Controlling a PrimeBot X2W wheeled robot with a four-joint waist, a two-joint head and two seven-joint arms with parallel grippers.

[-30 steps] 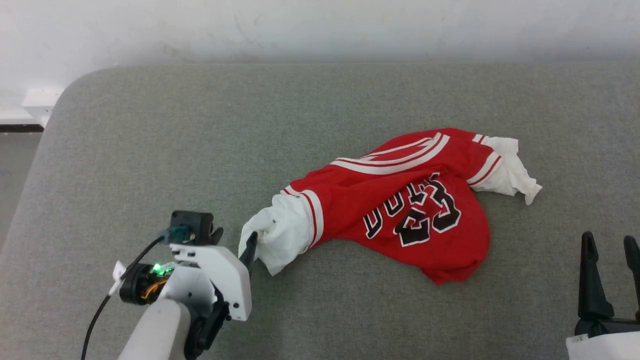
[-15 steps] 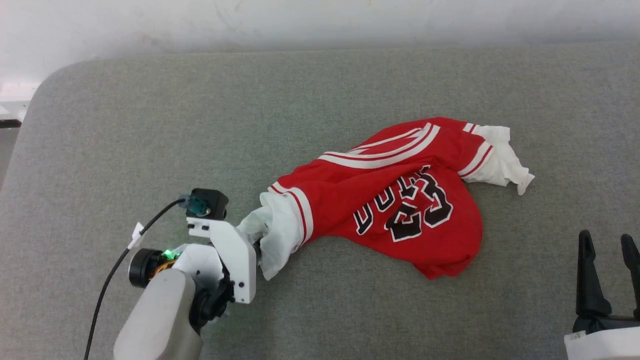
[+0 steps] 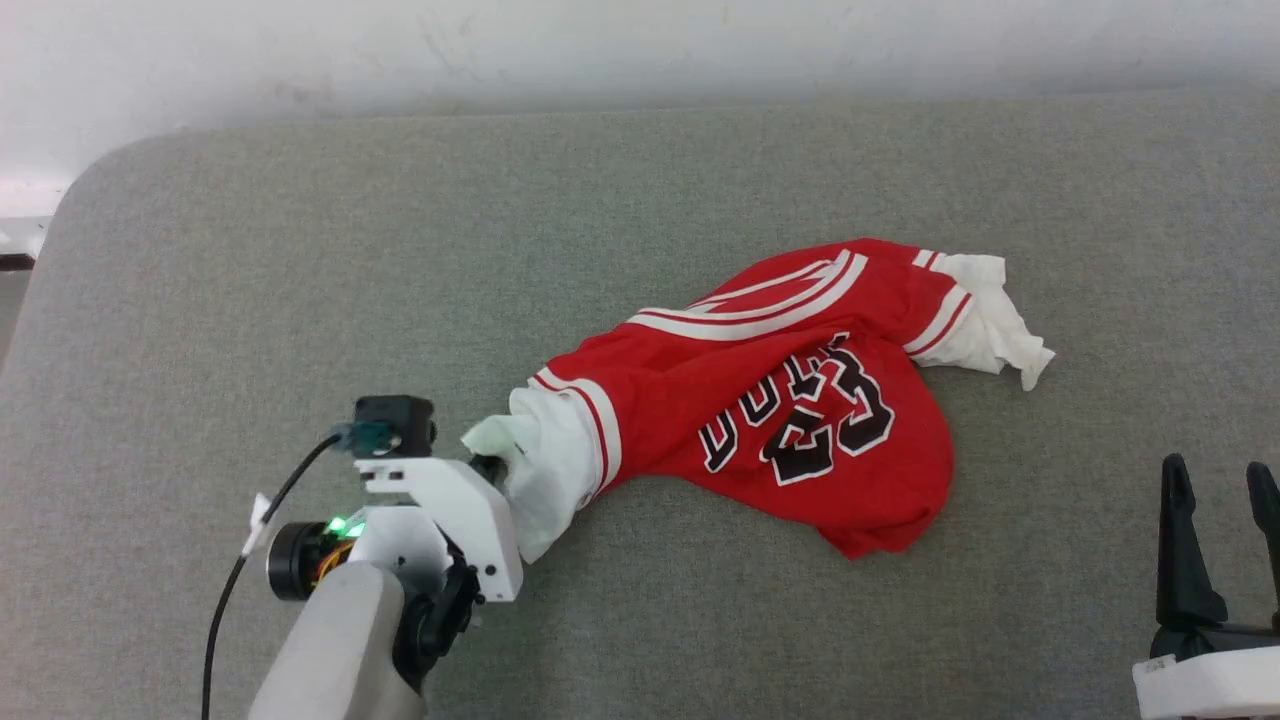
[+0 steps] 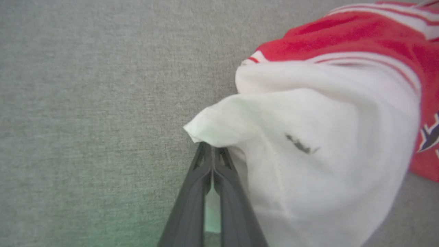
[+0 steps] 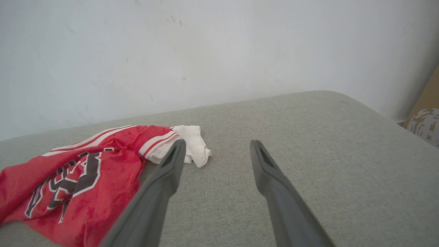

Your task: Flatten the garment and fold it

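The red garment (image 3: 800,400) lies crumpled on the grey pad (image 3: 300,250), a bit right of the pad's middle, with its number facing up. One white sleeve (image 3: 545,465) sticks out toward the pad's near left part. My left gripper (image 4: 212,151) is pinched tight on that sleeve's edge. My right gripper (image 3: 1218,465) hangs over the pad's near right side, its fingers wide apart.

A grey fabric-covered surface (image 5: 308,164) spreads under my right gripper (image 5: 217,143); a plain white wall (image 5: 171,51) rises ahead, brown cardboard (image 5: 430,96) far to its right.
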